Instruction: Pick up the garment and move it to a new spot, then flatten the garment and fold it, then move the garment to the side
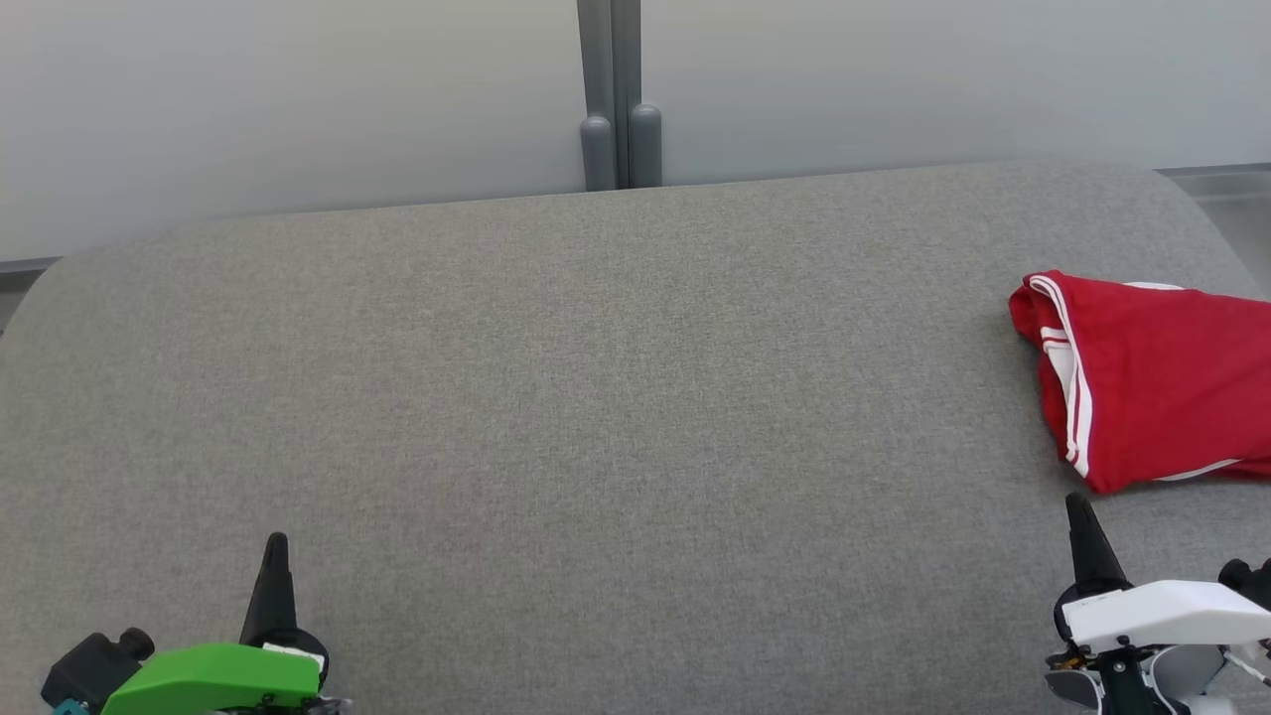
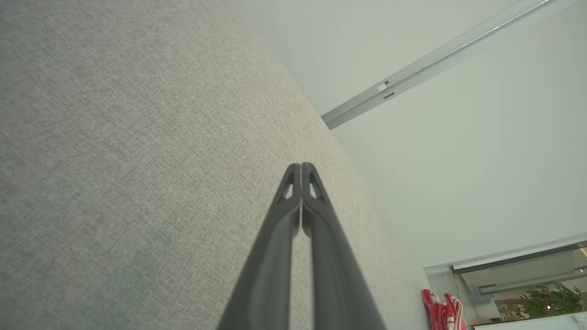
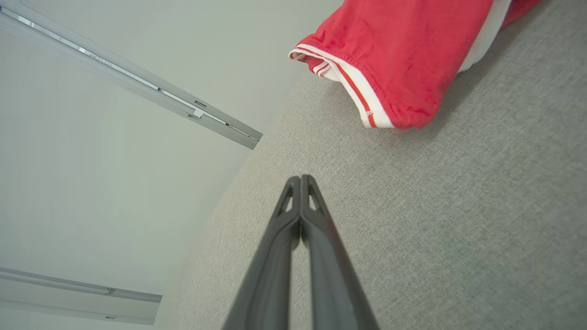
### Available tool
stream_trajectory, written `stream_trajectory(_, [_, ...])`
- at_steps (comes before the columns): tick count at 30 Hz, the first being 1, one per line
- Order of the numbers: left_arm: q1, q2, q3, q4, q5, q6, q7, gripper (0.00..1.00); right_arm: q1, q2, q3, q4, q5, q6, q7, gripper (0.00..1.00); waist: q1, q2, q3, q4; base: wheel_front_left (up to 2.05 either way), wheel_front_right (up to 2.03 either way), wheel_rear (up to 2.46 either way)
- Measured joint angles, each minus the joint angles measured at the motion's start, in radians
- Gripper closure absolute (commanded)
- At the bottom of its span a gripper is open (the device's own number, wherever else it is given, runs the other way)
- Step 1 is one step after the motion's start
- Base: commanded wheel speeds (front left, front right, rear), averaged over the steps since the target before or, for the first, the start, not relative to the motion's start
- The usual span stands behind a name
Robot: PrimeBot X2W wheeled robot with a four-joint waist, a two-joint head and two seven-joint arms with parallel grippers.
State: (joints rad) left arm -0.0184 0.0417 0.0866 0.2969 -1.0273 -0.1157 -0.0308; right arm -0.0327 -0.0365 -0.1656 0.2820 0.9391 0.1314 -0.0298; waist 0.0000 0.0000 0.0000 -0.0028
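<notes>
The garment is red with white stripes along its hem and lies folded at the right edge of the grey padded surface, running out of the head view. It shows close up in the right wrist view and far off in the left wrist view. My right gripper is shut and empty, a short way in front of the garment's near corner, not touching it. My left gripper is shut and empty at the lower left, far from the garment. Both pairs of fingers are pressed together.
A pale wall with a grey vertical post stands behind the padded surface. The surface's rounded far corners fall off at the left and right. A plant shows beyond the garment in the left wrist view.
</notes>
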Motion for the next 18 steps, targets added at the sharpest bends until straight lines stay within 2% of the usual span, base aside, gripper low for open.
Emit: stream_trajectory(18, [-0.023, 0.001, 0.007, -0.02, -0.187, -0.005, 0.045, 1.0, -0.019, -0.004, 0.017, -0.015, 0.218, -0.001, 0.047, 1.0, 0.0001, 0.0, 0.001, 0.001, 0.0, 0.0, 0.0])
